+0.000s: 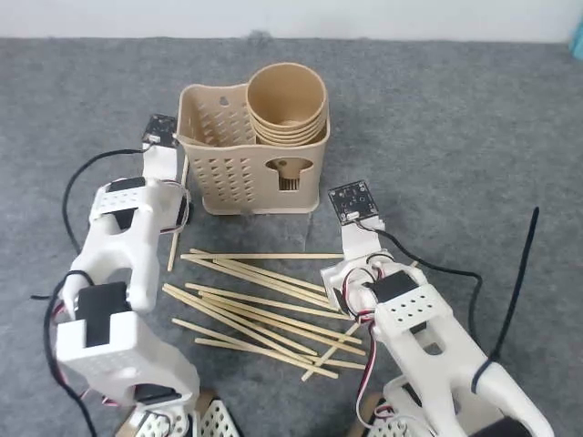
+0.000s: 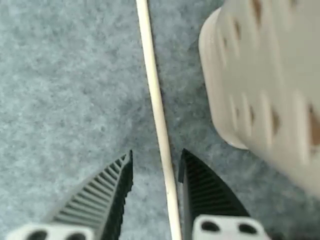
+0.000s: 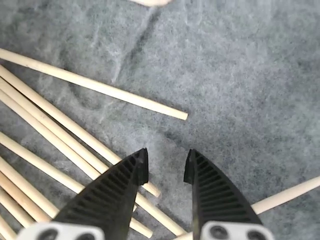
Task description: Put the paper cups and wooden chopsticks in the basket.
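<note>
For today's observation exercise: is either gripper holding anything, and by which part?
Nothing is held. The left gripper stands open astride a pale wooden chopstick lying on the grey carpet; the right gripper is open, empty.

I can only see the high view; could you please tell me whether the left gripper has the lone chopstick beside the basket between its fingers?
Observer: Yes, the left gripper is open and the lone chopstick runs between its fingers, unclamped.
Operator: How close is the basket?
Observer: The basket corner stands beside that chopstick, a strip of carpet between them.
Operator: And the right gripper?
Observer: The right gripper is open over bare carpet; pile chopsticks lie beneath one finger.
</note>
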`<act>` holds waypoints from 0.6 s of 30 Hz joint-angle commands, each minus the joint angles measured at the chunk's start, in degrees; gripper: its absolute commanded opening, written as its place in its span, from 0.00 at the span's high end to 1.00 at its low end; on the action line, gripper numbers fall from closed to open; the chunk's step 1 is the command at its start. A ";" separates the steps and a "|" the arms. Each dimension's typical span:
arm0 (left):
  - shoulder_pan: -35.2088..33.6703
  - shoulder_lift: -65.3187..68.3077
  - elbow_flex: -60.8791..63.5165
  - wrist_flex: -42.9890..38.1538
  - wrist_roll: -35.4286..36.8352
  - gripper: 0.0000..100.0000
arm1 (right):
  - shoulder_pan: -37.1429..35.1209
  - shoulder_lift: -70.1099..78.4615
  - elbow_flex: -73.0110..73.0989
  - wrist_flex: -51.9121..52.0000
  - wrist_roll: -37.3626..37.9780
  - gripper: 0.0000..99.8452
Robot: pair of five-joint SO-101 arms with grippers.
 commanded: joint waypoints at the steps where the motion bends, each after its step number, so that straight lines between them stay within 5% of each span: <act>1: 1.23 -0.26 0.48 0.26 -1.05 0.96 | 0.75 -1.01 0.00 -1.10 0.88 0.86; 18: -6.24 -0.97 0.04 0.53 8.44 0.99 | 0.84 -1.01 0.00 -1.10 0.88 0.86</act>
